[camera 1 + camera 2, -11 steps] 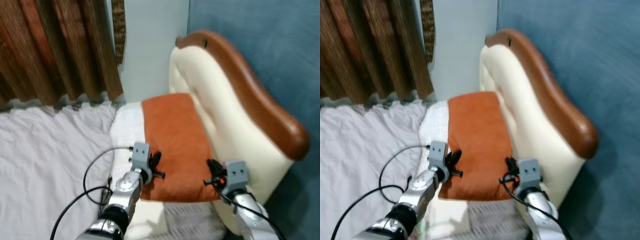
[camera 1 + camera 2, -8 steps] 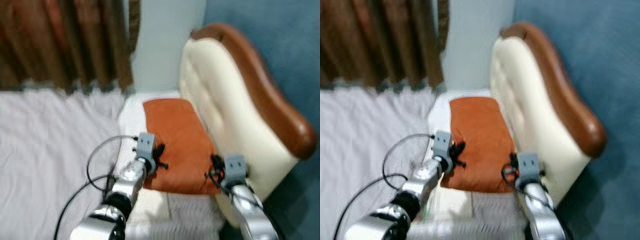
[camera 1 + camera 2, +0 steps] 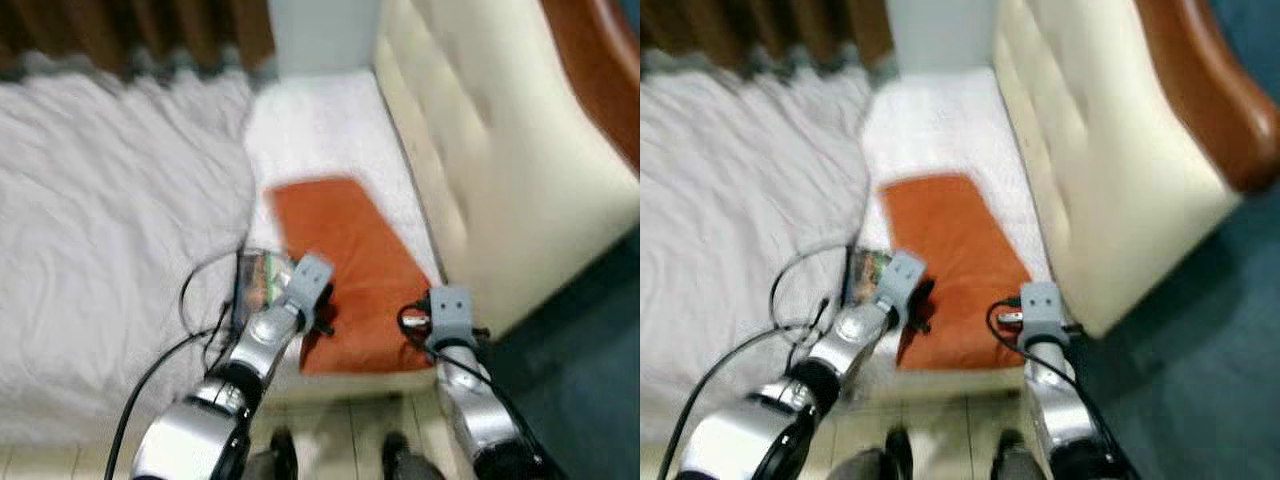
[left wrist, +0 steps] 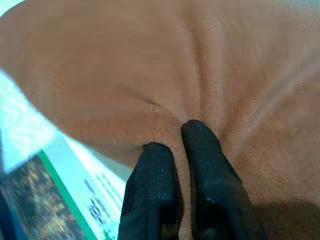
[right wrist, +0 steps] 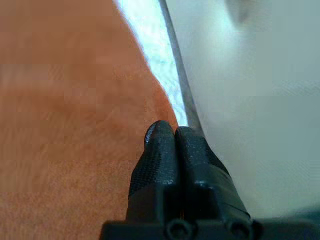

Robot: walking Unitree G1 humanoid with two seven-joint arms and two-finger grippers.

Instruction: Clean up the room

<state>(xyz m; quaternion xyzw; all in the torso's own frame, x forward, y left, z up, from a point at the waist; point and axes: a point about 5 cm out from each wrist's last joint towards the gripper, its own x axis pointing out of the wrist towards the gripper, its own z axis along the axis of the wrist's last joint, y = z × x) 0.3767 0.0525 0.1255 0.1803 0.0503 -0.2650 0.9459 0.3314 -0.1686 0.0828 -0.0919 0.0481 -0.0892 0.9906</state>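
An orange cloth (image 3: pixel 345 255) lies flat on the white bed, next to the cream headboard (image 3: pixel 480 150). My left gripper (image 3: pixel 322 318) is at the cloth's near left corner. In the left wrist view it (image 4: pixel 175 137) is shut on a pinch of the cloth (image 4: pixel 150 60), with creases running out from the fingertips. My right gripper (image 3: pixel 412 322) is at the near right corner. In the right wrist view it (image 5: pixel 167 131) is shut at the cloth's edge (image 5: pixel 75 100), beside the headboard.
A printed booklet (image 3: pixel 255 280) lies partly under the cloth's left side. A crumpled white duvet (image 3: pixel 100 200) covers the bed to the left, below brown curtains (image 3: pixel 130 30). My feet (image 3: pixel 285 450) stand on pale tiles at the bed's edge. A dark blue wall (image 3: pixel 590 330) is at right.
The camera has tilted down towards the bed's edge. The orange cloth has come down with both grippers onto the bed, baring white bedding behind it and the booklet at its left.
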